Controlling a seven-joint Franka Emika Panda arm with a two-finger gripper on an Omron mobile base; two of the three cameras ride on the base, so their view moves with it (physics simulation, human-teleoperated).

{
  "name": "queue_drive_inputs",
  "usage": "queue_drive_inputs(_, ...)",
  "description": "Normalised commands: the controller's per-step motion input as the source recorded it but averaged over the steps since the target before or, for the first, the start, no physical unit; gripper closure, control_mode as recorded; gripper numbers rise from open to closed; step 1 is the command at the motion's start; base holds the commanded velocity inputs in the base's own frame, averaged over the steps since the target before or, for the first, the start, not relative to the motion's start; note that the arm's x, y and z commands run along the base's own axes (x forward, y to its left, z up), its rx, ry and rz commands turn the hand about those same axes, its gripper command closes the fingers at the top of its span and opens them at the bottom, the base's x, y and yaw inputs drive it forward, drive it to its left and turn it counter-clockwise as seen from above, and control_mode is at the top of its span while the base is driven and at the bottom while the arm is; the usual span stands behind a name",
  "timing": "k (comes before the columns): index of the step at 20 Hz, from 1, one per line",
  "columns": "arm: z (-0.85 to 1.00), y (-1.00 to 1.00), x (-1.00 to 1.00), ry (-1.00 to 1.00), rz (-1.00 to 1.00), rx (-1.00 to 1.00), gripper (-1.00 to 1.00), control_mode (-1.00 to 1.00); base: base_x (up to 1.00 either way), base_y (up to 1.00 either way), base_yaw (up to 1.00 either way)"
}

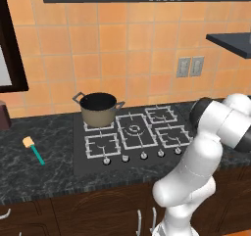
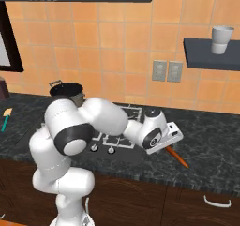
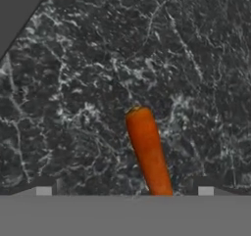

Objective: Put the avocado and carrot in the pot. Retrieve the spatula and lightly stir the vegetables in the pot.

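Carrot (image 3: 148,149): lying flat on the dark marbled counter (image 3: 88,83), running up the hand view from between the two fingertips, its blunt end pointing away from them. The lower end is passing out of sight at the bottom edge, touching neither finger. In the right base view the carrot (image 2: 177,156) is sticking out from under the hand, on the counter just right of the stove (image 2: 123,126).

Gripper (image 3: 124,191): fingers standing wide apart, one tip (image 3: 44,187) showing to the left of the carrot and the other to its right, nothing clamped between them. In the right base view the gripper (image 2: 169,141) is hanging low over the counter, directly above the far end of the carrot.

Pot (image 1: 99,108): sitting on the back left burner of the stove (image 1: 132,134), well away from the fingers, on the far side of the cooktop from them. Its dark inside is showing nothing that can be made out. In the right base view the pot (image 2: 68,92) is partly hiding behind the arm.

Spatula (image 1: 33,149): lying flat on the counter to the left of the stove, head toward the wall, farther from the fingers than the pot is.
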Motion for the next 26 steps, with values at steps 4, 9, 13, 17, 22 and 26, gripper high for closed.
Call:
queue_drive_inputs(4, -0.04, -0.28, 0.35, 0.00, 0.00, 0.02, -1.00, -1.00, 0.00, 0.00, 0.00)
queue_drive_inputs(9, -0.29, -0.25, 0.19, 0.00, 0.00, 0.07, -1.00, -1.00, 0.00, 0.00, 0.00)
queue_drive_inputs(13, -0.41, -0.05, 0.23, 0.02, 0.00, 0.06, 1.00, -1.00, 0.00, 0.00, 0.00)
queue_drive_inputs(17, -0.16, -0.08, 0.12, 0.00, 0.00, 0.05, 1.00, -1.00, 0.00, 0.00, 0.00)
queue_drive_inputs(22, -0.01, 0.08, -0.25, -0.05, 0.00, 0.01, 1.00, -1.00, 0.00, 0.00, 0.00)
queue_drive_inputs(26, 0.77, 0.65, -0.20, -0.25, 0.02, 0.00, 1.00, -1.00, 0.00, 0.00, 0.00)
